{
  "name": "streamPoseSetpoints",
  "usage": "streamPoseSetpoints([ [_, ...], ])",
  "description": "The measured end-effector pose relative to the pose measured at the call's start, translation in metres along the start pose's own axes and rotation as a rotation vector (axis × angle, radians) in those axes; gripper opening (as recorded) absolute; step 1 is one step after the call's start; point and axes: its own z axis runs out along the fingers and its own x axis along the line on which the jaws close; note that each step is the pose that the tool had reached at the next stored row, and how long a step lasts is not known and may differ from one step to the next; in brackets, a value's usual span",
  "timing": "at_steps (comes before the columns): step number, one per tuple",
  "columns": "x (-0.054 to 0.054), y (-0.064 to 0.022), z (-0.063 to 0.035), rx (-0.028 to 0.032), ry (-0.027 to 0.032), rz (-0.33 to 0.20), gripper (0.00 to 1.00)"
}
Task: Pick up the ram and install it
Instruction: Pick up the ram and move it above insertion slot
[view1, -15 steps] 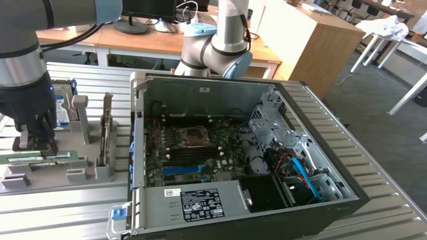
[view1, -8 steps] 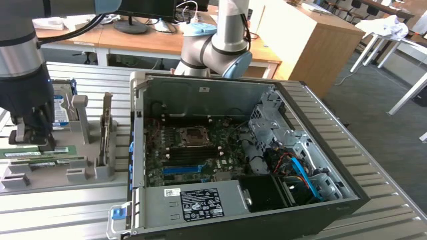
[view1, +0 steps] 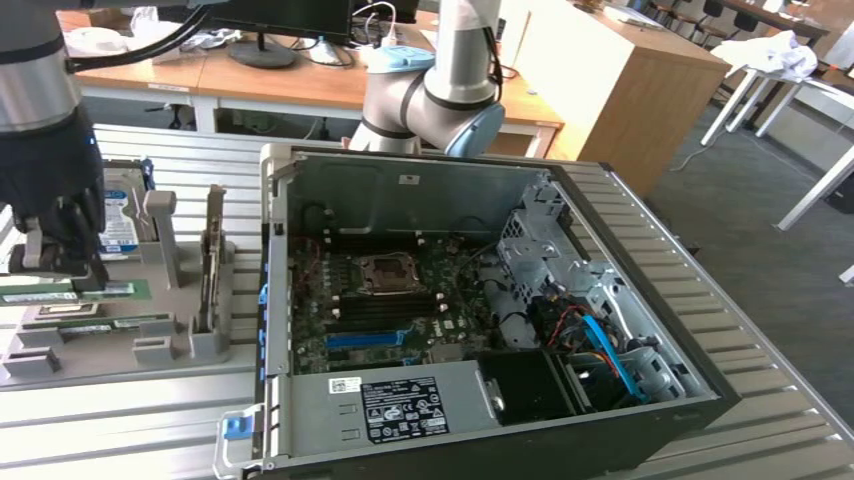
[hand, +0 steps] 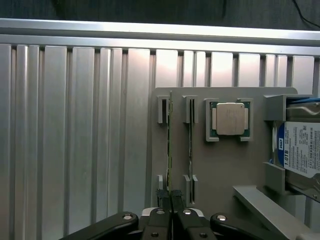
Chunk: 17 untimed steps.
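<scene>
— How far are we with the ram (hand: 170, 140)?
— Our gripper (hand: 171, 199) has its jaws shut on it, and it is lifted clear of its tray (hand: 220, 170). Carrying over and fitting are left.
— Room?
— Bare table (hand: 75, 125) on one side, another stick (hand: 190, 140) just beside. The open computer (view1: 507, 300) is at the exterior view's right.

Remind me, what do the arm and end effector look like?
The arm is silver-grey tubing with rounded grey joints and pale blue caps. The end effector is black: two slim straight fingers on linkage bars studded with silver screws.
</scene>
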Motion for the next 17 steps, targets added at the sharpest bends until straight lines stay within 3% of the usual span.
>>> streamPoseSetpoints([
  [17,0.000,-0.0006,-0.0340,0.0000,0.0000,0.000,0.12],
])
